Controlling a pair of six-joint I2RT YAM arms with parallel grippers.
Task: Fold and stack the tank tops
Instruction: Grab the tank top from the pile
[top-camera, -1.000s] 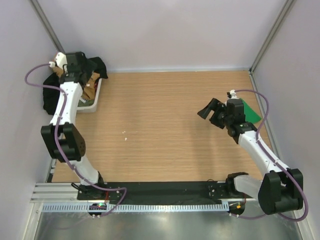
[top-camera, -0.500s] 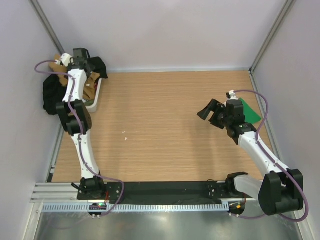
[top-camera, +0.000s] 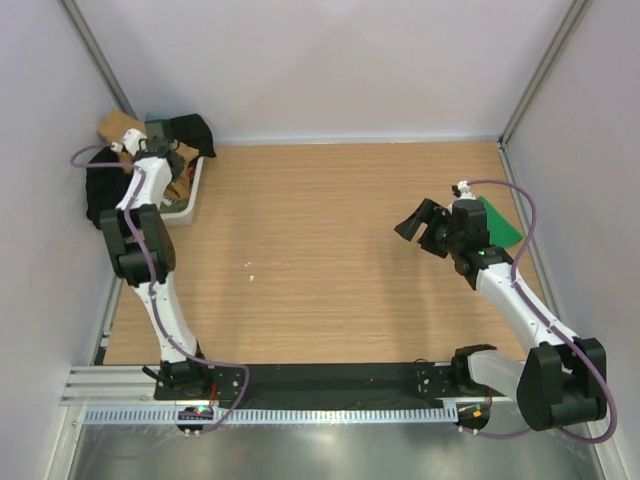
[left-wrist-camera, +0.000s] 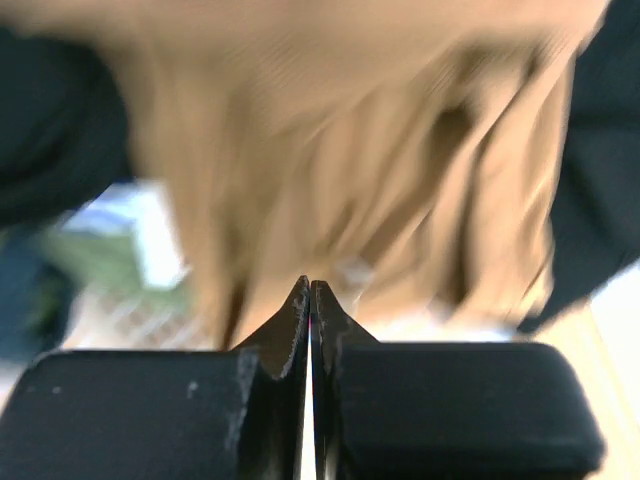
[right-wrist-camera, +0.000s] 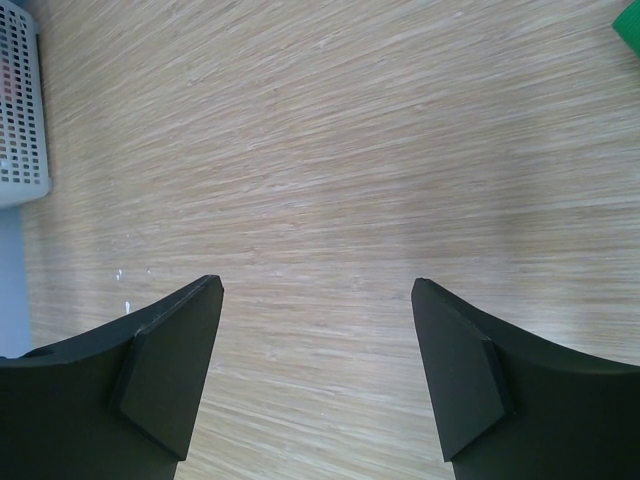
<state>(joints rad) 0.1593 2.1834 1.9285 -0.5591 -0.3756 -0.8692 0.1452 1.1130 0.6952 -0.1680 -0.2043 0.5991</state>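
The tan tank top (top-camera: 119, 124) lies bunched in the far-left corner, over and beside the white basket (top-camera: 186, 208). My left gripper (top-camera: 158, 133) is down among those clothes. In the left wrist view its jaws are shut tip to tip (left-wrist-camera: 310, 285), with the blurred tan tank top (left-wrist-camera: 340, 150) right behind the tips. No cloth shows between them. The green tank top (top-camera: 500, 226) lies folded flat at the right edge, with a corner in the right wrist view (right-wrist-camera: 630, 22). My right gripper (top-camera: 421, 223) hovers open just left of it, over bare wood (right-wrist-camera: 318, 285).
Black garments (top-camera: 195, 131) hang over the basket's far end and over its left side (top-camera: 98, 197). The basket's perforated wall (right-wrist-camera: 20, 110) shows in the right wrist view. Grey walls close in the table on the left, back and right. A small white speck (top-camera: 250, 265) lies on the wood.
My left gripper went from wide open to shut, while its arm reached down toward the basket. The right arm has stayed put, its jaws slightly narrower.
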